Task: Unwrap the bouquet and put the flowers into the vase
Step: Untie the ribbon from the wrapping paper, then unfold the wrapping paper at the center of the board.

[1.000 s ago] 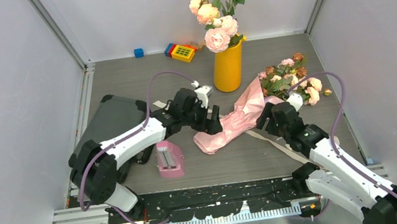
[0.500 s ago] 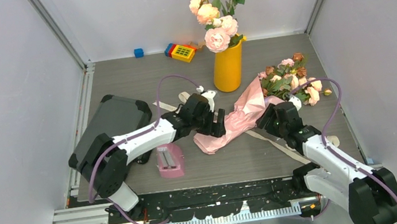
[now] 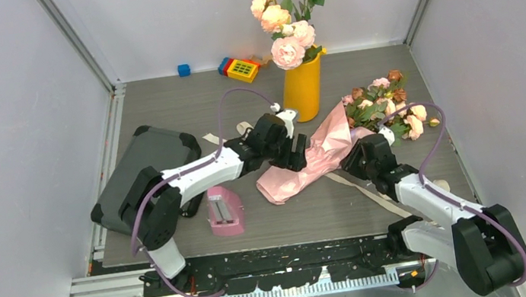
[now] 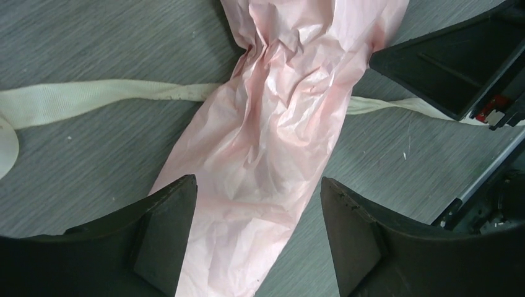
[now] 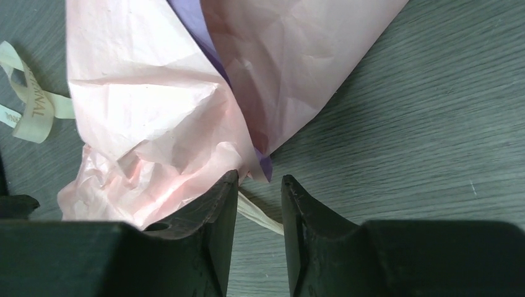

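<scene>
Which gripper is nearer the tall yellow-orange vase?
Left. The left gripper straddles the crinkled pink paper in front of the vase; the right gripper sits farther away, at the paper's right edge.

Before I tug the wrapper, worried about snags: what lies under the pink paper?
A beige ribbon passes under the pink paper, showing at both sides; its middle stretch is covered.

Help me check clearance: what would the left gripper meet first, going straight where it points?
Likely the bouquet: its pink paper lies straight ahead between the open jaws of the left gripper; depth unclear.
</scene>
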`<state>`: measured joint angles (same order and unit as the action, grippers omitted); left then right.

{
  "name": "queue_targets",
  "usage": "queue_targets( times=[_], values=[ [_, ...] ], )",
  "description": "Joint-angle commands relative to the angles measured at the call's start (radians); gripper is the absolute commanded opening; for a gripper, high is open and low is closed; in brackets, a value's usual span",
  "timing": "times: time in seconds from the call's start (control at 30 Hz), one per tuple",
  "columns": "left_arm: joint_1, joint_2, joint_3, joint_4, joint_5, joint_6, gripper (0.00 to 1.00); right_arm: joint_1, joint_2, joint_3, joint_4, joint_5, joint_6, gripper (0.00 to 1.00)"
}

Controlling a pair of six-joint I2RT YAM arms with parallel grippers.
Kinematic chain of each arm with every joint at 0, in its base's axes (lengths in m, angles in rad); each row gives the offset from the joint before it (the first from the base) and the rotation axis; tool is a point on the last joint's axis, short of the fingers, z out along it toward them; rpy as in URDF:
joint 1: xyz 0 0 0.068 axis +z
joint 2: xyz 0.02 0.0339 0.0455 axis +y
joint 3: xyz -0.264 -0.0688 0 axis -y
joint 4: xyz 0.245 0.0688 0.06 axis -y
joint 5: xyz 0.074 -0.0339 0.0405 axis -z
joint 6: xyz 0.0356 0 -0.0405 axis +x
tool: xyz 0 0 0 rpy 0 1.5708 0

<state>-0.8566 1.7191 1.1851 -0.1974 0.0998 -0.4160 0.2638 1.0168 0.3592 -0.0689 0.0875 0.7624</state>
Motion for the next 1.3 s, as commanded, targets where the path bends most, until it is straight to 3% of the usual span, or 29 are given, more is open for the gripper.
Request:
queue_targets(
  times=[0.0,0.23,0.43,0.83,0.9,1.0,1.13,1.27],
  values=[
    [-0.007,0.050,0.064,0.045,-0.029,0.081,0.75,-0.009,0.041,0.003,0.063,0.011,0.004,0.33],
    [-0.007,0.152,0.091,0.041,-0.080,0.116,0.63,-0.009,0.088,0.031,0.060,-0.011,-0.005,0.01],
    [-0.007,0.157,0.088,0.054,-0.084,0.122,0.55,-0.010,0.035,0.068,-0.033,-0.034,-0.015,0.00],
    [-0.007,0.155,0.121,0.080,-0.075,0.162,0.53,-0.010,-0.151,0.134,-0.219,-0.029,0.010,0.00],
    [-0.007,0.139,0.119,0.081,-0.081,0.166,0.56,-0.010,-0.146,0.139,-0.258,0.036,0.014,0.06],
    [-0.007,0.105,0.119,0.074,-0.081,0.170,0.63,-0.014,-0.130,0.122,-0.263,0.084,0.013,0.28],
    [-0.007,0.065,0.111,0.066,-0.049,0.159,0.73,-0.035,-0.129,0.087,-0.196,0.093,0.006,0.48],
    [-0.007,0.061,0.096,0.074,0.017,0.118,0.76,-0.070,-0.097,0.075,-0.122,0.046,-0.019,0.58]
  ],
)
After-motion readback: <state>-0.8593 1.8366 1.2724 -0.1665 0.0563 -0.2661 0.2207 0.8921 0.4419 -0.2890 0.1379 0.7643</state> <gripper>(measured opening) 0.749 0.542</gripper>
